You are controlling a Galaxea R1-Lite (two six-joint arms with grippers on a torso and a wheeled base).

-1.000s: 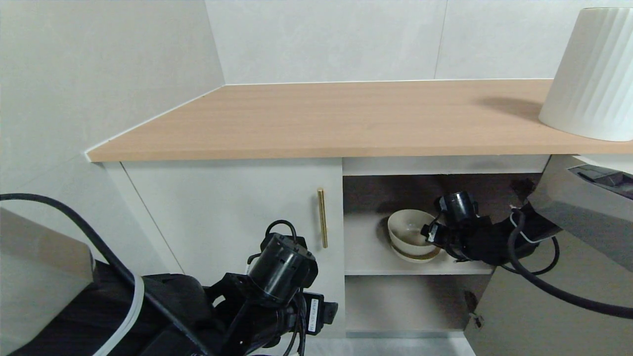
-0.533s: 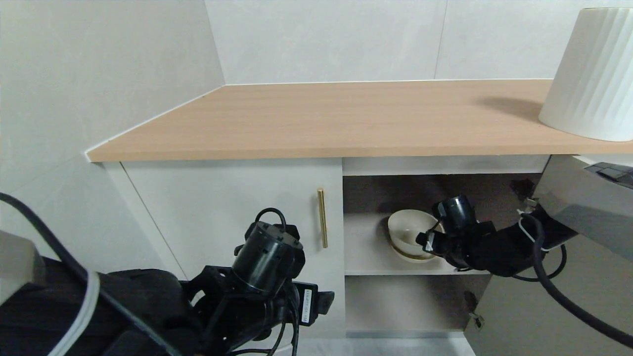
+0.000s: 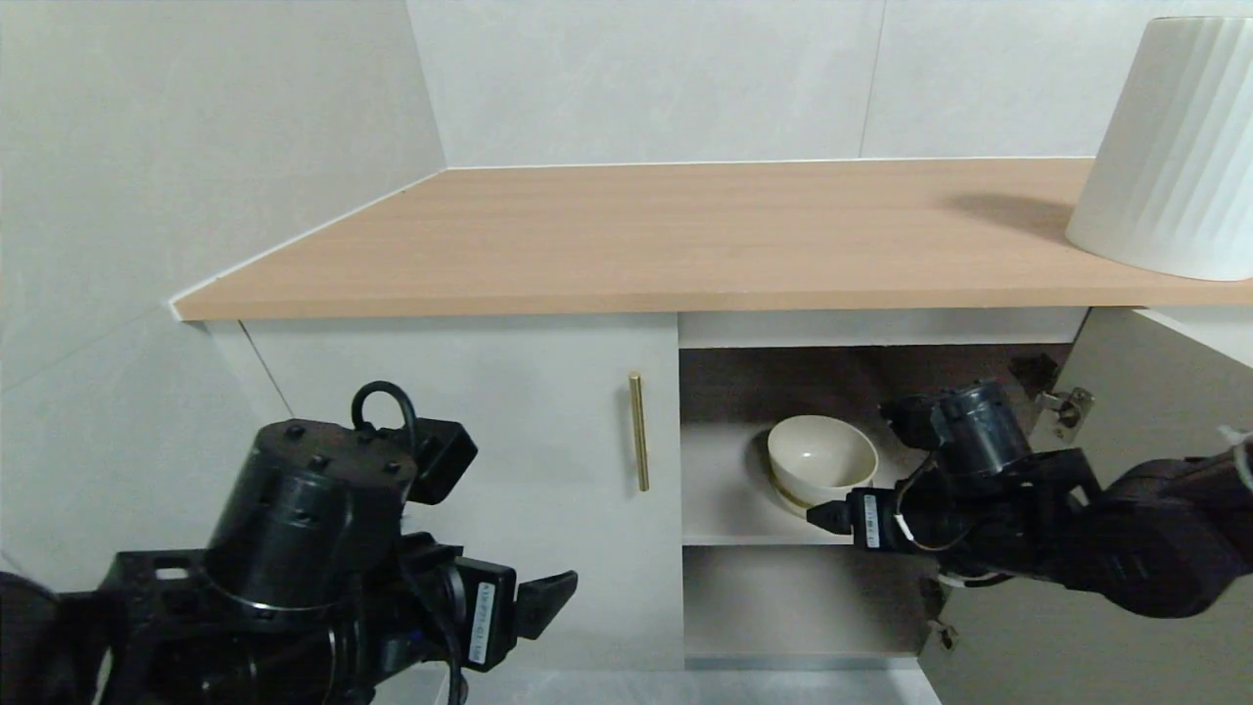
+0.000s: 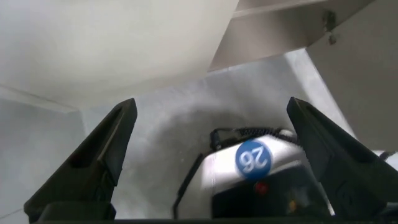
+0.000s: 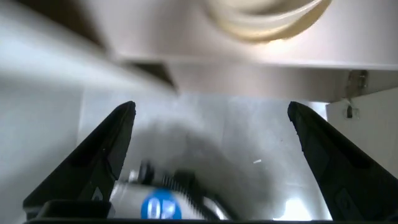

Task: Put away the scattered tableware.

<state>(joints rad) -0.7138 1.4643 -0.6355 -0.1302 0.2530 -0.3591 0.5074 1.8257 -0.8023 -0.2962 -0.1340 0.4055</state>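
A cream bowl (image 3: 820,458) sits on a shallow dish on the cabinet's upper shelf (image 3: 724,490), just inside the open right half; its rim also shows in the right wrist view (image 5: 267,15). My right gripper (image 3: 827,514) hangs just in front of the shelf edge, below and slightly right of the bowl, not touching it. Its fingers are spread wide with nothing between them (image 5: 211,158). My left gripper (image 3: 543,595) is low in front of the closed left door, open and empty (image 4: 211,162), above the grey floor.
The left door carries a gold bar handle (image 3: 637,446). The right door (image 3: 1126,411) stands swung open behind my right arm. A lower shelf (image 3: 803,597) lies under the bowl's shelf. A white ribbed shade (image 3: 1165,147) stands on the wooden countertop (image 3: 636,235) at far right.
My right gripper has drawn back out of the cabinet, up and toward me. My left arm has swung left and higher.
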